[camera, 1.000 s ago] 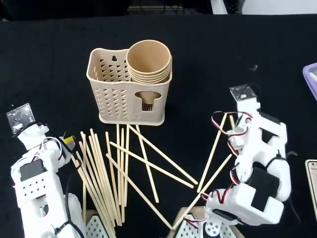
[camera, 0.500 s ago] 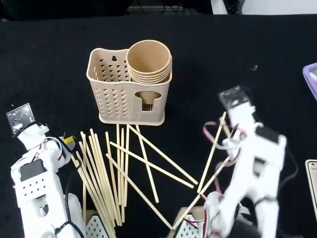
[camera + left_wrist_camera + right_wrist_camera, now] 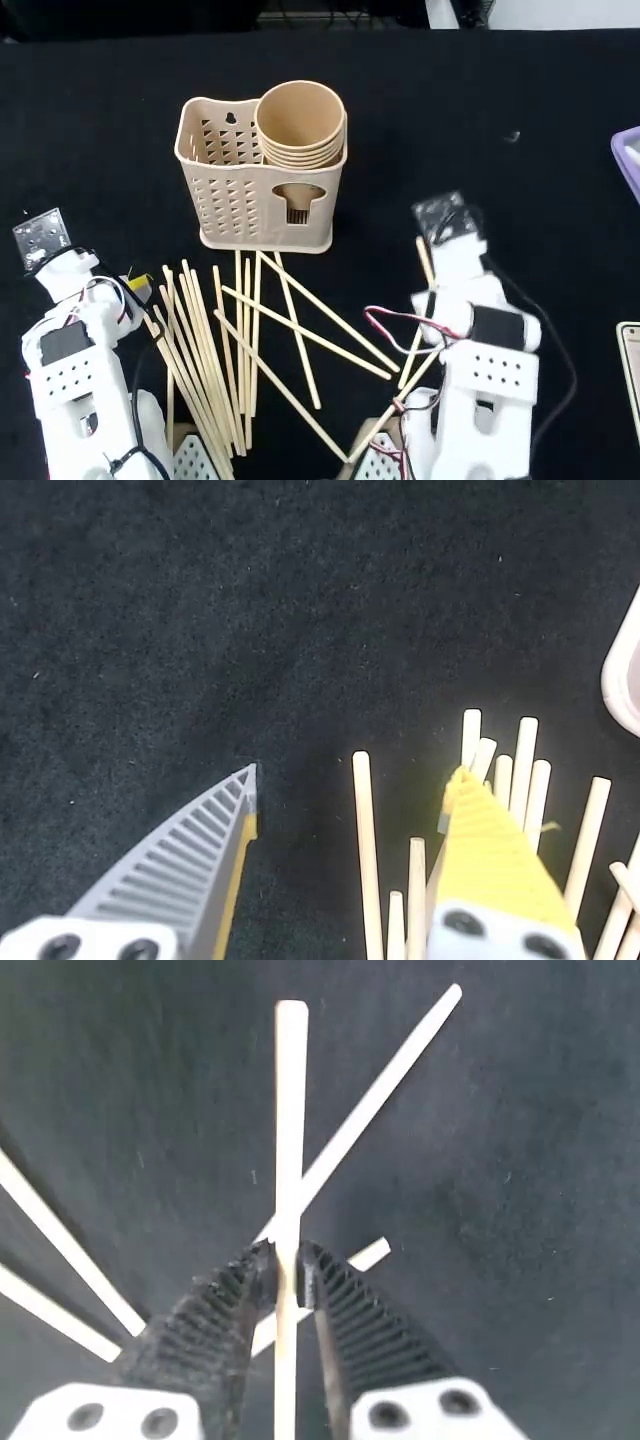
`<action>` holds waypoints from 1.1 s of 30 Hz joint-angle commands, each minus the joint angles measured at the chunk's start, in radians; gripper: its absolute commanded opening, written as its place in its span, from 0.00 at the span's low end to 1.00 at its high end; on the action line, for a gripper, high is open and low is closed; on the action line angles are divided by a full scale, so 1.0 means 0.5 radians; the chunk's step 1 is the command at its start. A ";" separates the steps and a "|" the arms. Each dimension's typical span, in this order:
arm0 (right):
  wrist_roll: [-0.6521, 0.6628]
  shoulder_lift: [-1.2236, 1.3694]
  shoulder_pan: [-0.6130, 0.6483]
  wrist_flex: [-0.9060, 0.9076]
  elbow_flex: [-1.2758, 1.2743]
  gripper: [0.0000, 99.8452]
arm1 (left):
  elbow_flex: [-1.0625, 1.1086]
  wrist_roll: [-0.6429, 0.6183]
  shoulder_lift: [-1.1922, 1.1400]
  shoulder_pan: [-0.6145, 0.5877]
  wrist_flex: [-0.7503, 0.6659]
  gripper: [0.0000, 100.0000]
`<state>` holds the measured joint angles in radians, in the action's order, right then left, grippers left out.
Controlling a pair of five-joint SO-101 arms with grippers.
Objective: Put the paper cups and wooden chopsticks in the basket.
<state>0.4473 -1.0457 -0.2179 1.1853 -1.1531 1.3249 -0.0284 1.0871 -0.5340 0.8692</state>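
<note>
A beige perforated basket [image 3: 240, 195] stands at the middle back, with a stack of paper cups [image 3: 300, 120] in its right end. Wooden chopsticks [image 3: 250, 330] lie scattered on the black cloth in front of it. My right gripper [image 3: 287, 1260] is shut on one chopstick [image 3: 290, 1110] that runs straight between its fingers, with two more crossing beneath. That arm [image 3: 470, 330] leans over the rightmost chopsticks [image 3: 425, 262]. My left gripper [image 3: 355, 780] stands open low over the ends of the left bundle [image 3: 500, 770], three chopstick ends between its fingers. It sits at the front left [image 3: 140, 285].
A purple container [image 3: 628, 155] pokes in at the right edge, and a pale flat object [image 3: 630, 370] lies lower on that edge. The arm bases [image 3: 90, 420] show at the front edge, nearer the middle. Black cloth stretches bare behind and to the right of the basket.
The right arm has swung left and risen over the rightmost chopsticks. The left arm, the basket and the cups have stayed put.
</note>
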 commanded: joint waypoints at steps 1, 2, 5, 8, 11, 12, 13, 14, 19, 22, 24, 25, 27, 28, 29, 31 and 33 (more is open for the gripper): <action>-0.439 0.250 0.101 0.003 0.416 0.01 | -0.008 -0.012 0.028 -0.002 -0.028 0.29; -0.516 0.339 0.101 -0.018 0.505 0.01 | -0.008 -0.012 0.028 -0.002 -0.028 0.29; -0.687 0.655 0.058 -0.141 0.753 0.01 | -0.002 -0.015 0.028 0.054 -0.028 0.29; -0.838 1.002 -0.037 -0.267 0.953 0.01 | 0.005 -0.015 0.028 0.167 -0.021 0.29; -0.997 1.330 -0.077 -0.285 1.069 0.01 | 0.005 -0.015 0.028 0.222 -0.015 0.29; -1.028 1.422 -0.074 -0.282 1.076 0.01 | 0.005 -0.015 0.028 0.226 -0.015 0.29; -1.043 1.514 -0.049 -0.282 1.079 0.01 | 0.005 -0.015 0.028 0.226 -0.018 0.29; -1.028 1.594 -0.025 -0.282 1.079 0.01 | 0.005 -0.015 0.028 0.226 -0.018 0.29; -1.000 1.818 0.061 -0.196 1.079 0.01 | 0.005 -0.015 0.028 0.226 -0.021 0.29; -0.997 1.821 0.046 -0.187 1.079 0.01 | 0.005 -0.015 0.028 0.226 -0.021 0.29; -0.994 1.824 0.046 -0.184 1.079 0.01 | 0.005 -0.015 0.028 0.226 -0.021 0.29; -0.994 1.834 0.049 -0.184 1.079 0.02 | 0.005 -0.015 0.028 0.226 -0.021 0.29; -0.967 1.837 0.061 -0.184 1.076 0.06 | 0.005 -0.015 0.028 0.226 -0.025 0.29; -0.942 1.837 0.061 -0.181 1.076 0.09 | 0.005 -0.015 0.028 0.226 -0.025 0.29; -0.918 1.830 0.061 -0.181 1.076 0.11 | 0.005 -0.015 0.028 0.226 -0.025 0.29; -0.838 1.821 0.061 -0.141 1.091 0.12 | 0.005 -0.015 0.028 0.226 -0.025 0.29; -0.786 1.821 0.061 -0.098 1.097 0.12 | 0.005 -0.015 0.028 0.226 -0.025 0.29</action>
<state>-0.0054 -0.1312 -0.2056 1.0978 -0.6682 1.3403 -0.0299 1.0871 -0.4312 0.8692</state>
